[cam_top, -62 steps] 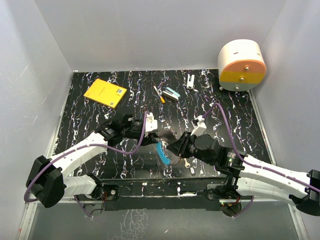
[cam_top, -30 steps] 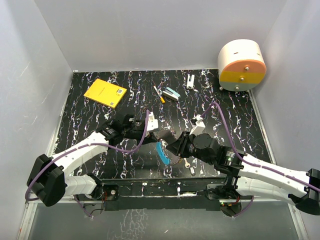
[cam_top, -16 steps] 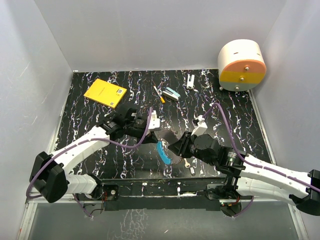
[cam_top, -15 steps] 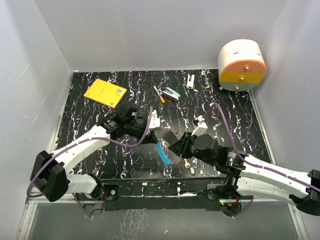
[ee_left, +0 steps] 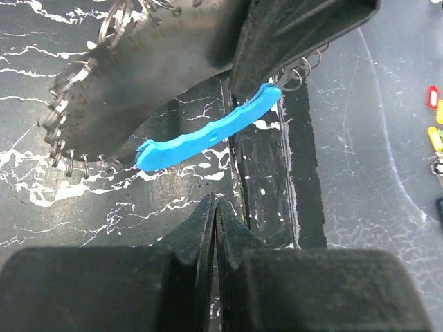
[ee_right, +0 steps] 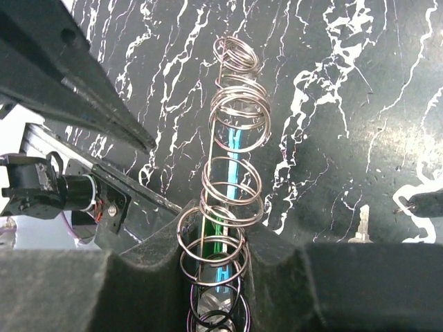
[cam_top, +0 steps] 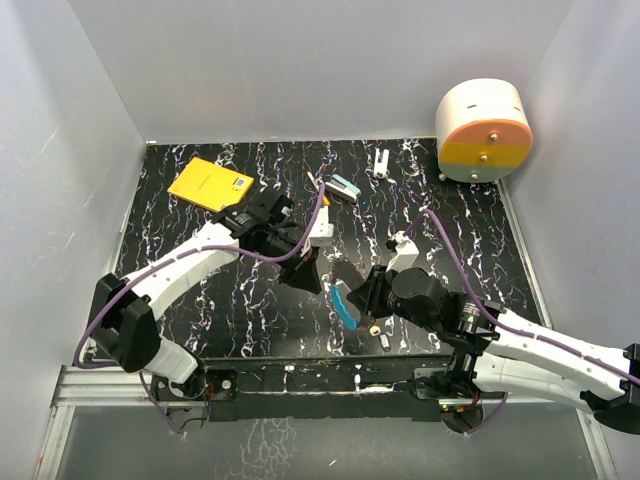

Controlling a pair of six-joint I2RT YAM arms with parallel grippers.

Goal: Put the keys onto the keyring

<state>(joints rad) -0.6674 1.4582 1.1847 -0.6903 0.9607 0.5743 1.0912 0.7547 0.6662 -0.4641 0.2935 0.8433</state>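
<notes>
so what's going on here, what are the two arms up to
The right gripper is clamped on the keyring, a blue arc with a row of small wire loops. The left gripper hovers close beside it, shut, with nothing visible between its fingers. A silver key lies loose on the table by the right arm, not yet on the ring.

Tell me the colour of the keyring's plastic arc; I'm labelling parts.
Bright blue; the arc shows best in the left wrist view.
</notes>
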